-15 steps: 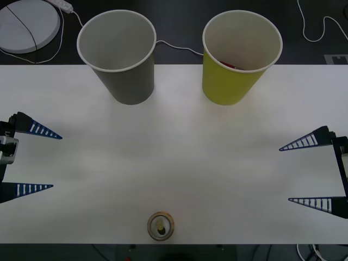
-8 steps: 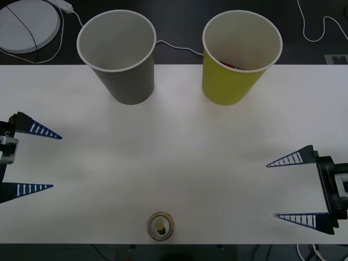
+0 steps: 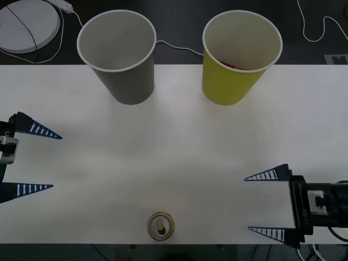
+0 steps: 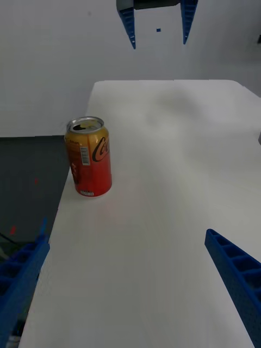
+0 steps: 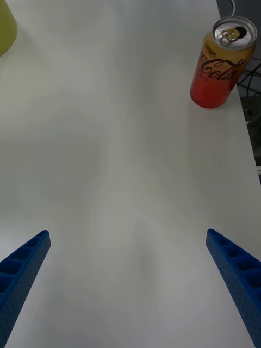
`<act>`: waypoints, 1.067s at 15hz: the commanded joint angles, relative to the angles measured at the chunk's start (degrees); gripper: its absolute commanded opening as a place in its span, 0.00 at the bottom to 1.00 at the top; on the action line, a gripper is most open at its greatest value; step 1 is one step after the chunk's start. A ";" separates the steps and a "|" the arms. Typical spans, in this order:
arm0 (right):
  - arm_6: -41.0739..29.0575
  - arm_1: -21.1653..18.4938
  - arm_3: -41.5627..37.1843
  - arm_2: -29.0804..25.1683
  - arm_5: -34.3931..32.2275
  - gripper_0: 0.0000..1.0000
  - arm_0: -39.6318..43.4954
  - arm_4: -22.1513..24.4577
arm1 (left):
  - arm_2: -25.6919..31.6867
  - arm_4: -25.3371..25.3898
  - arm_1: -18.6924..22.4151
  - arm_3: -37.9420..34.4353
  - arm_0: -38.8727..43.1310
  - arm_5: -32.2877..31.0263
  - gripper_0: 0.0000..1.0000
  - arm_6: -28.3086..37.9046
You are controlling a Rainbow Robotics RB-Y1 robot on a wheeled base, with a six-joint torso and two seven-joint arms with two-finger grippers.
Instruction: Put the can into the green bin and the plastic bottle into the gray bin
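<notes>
Can upright at the near table edge, two cups at the far edge.

The can (image 3: 161, 225) is seen standing upright, alone at the near edge of the white table, its orange-red sides and pale gold top with pull tab displayed. The gray bin (image 3: 118, 54) and the green bin (image 3: 239, 55) are placed upright side by side at the far edge, well apart from the can, gray to the left, yellow-green to the right. Something red is glimpsed inside the green bin.

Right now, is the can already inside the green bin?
No, the can stands upright at the table's near edge, far from the green bin.
</notes>
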 commanded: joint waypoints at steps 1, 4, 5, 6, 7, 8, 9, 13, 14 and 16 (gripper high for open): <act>1.21 3.20 1.09 0.37 0.06 1.00 -0.07 2.08 | 0.00 0.00 0.00 0.00 0.00 0.01 1.00 0.00; 3.05 5.57 3.02 0.45 0.24 1.00 -0.15 3.40 | 0.00 0.00 0.00 0.00 0.00 0.01 1.00 0.00; 5.43 6.19 3.73 0.45 0.42 1.00 -0.15 3.57 | 0.00 0.00 0.00 0.00 0.00 0.01 1.00 0.00; 6.57 6.54 4.78 0.54 0.68 1.00 -0.15 3.66 | 0.00 0.00 0.00 0.00 0.00 0.01 1.00 0.00; 6.83 6.80 5.75 0.98 0.68 1.00 -0.24 3.66 | 0.00 0.00 0.00 0.00 0.00 0.01 1.00 0.00; 7.10 6.98 6.72 1.68 0.86 1.00 -0.50 3.66 | 0.00 0.00 0.00 0.00 0.00 0.01 1.00 0.00; 7.36 7.33 7.59 2.65 1.12 1.00 -1.03 3.66 | 0.00 0.00 0.00 0.00 0.00 0.01 1.00 0.00; 8.06 10.06 12.25 5.29 1.47 1.00 -3.49 3.57 | 0.00 0.00 0.00 0.00 0.00 0.01 1.00 0.00; 8.33 10.76 13.22 5.90 1.73 1.00 -4.20 3.57 | 0.00 0.00 0.00 0.00 0.00 0.01 1.00 0.00; 8.77 11.73 14.19 7.48 3.14 1.00 -4.72 3.66 | 0.00 0.00 0.00 0.00 0.00 0.01 1.00 0.00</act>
